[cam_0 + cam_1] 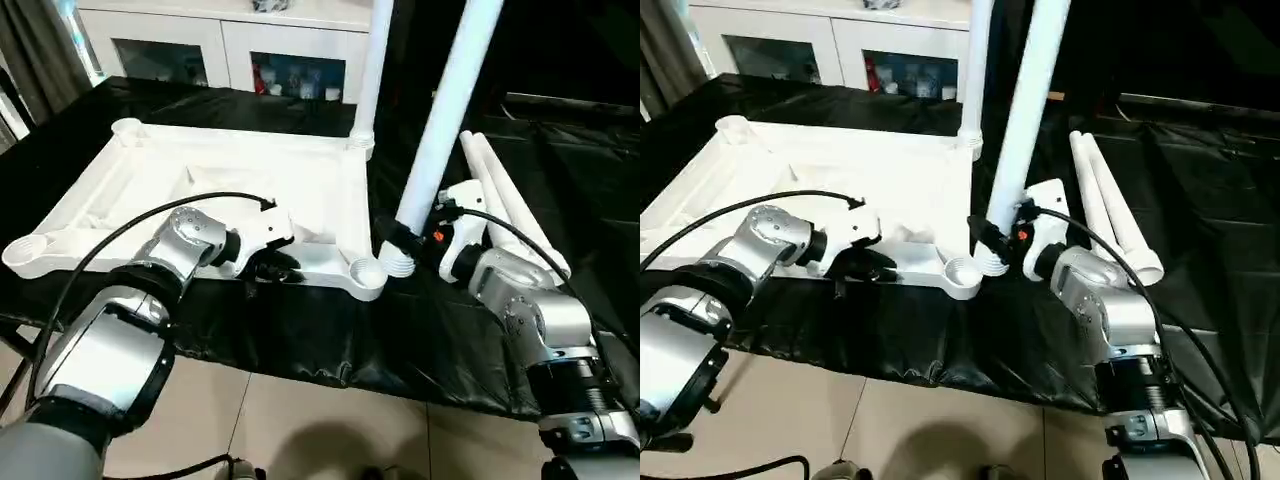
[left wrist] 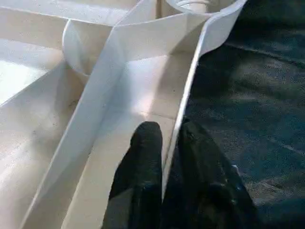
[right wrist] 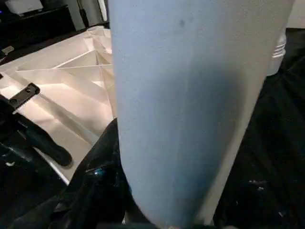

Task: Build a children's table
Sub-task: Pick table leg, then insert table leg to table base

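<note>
Tabletop (image 1: 230, 180) lies underside-up, centre-left of frame, on black cloth. One leg (image 1: 370, 70) stands seated in the far corner socket; two legs (image 1: 515, 205) lie at right. Right claw (image 1: 400, 240) grips a fourth leg (image 1: 445, 120) upright just beside the near socket (image 1: 367, 272), not yet in. Left claw (image 2: 171, 143) pinches the tabletop's near rim, fingers nearly closed, plain in the wrist view.

tabletop (image 1: 320, 180): white plastic, smooth, slight sheen
held leg (image 1: 440, 130): smooth white plastic tube
table cover (image 1: 560, 150): black, glossy, wrinkled sheet
forearms (image 1: 540, 320): brushed silver metal
</note>
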Robot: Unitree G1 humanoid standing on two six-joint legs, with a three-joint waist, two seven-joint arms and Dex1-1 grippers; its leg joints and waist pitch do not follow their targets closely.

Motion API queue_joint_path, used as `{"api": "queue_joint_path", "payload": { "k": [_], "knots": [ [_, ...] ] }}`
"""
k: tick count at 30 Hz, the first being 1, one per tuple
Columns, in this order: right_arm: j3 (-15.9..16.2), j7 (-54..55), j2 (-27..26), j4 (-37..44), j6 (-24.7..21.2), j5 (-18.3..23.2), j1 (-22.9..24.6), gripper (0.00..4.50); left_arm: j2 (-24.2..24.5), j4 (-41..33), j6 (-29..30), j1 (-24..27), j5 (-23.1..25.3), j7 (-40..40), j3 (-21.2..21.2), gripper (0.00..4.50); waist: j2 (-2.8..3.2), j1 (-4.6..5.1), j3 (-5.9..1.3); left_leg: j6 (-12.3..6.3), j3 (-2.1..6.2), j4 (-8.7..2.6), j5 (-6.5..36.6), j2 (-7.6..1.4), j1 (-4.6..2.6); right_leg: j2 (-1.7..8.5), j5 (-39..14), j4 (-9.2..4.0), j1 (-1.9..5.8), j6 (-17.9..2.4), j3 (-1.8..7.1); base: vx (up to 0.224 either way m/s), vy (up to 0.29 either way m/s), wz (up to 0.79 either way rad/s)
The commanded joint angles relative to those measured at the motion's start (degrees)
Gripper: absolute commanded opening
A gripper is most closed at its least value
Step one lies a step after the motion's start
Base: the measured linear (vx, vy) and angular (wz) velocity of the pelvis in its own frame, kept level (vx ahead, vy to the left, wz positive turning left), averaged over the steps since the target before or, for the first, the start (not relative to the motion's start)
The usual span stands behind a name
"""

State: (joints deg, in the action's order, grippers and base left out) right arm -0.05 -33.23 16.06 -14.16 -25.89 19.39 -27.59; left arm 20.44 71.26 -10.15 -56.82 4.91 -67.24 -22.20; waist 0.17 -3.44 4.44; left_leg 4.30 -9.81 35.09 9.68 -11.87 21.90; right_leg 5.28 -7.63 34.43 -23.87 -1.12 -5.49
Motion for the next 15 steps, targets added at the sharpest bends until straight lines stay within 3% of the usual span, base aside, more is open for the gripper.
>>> {"api": "queue_joint_path", "payload": {
  "k": [1, 9, 15],
  "knots": [
    [0.1, -1.0, 0.6, 0.9, -0.2, -0.2, -0.9, 1.89, 0.0, 0.8, -0.2, -1.2, 1.1, -0.5, 0.5, 0.44, 0.14, -0.2, -5.57, -1.05, 0.04, -3.97, 12.6, -0.72, -1.0, 2.97, -16.3, -4.04, 3.95, -12.0, 2.51, 0.0, 0.0, 0.0],
    [1.7, -5.6, 2.0, 1.2, -0.9, 0.3, -2.3, 1.89, -0.3, 0.7, 3.2, -0.1, 2.6, -1.5, -0.7, 0.05, 0.14, 0.15, -5.55, -1.82, -0.03, -3.87, 12.0, -0.63, -0.89, 2.89, -14.6, -3.86, 4.1, -13.0, 2.49, 0.0, 0.0, 0.0],
    [3.3, -6.4, 2.2, -1.2, -0.1, -1.5, -3.4, 1.89, -2.6, -3.2, 5.6, 2.6, 0.1, -4.2, 1.9, 0.0, 0.01, 0.12, -5.32, -1.41, -0.05, -3.89, 14.0, -0.63, -1.21, 3.04, -19.3, -4.44, 3.98, -12.5, 2.39, 0.0, 0.0, 0.0]
  ]
}}
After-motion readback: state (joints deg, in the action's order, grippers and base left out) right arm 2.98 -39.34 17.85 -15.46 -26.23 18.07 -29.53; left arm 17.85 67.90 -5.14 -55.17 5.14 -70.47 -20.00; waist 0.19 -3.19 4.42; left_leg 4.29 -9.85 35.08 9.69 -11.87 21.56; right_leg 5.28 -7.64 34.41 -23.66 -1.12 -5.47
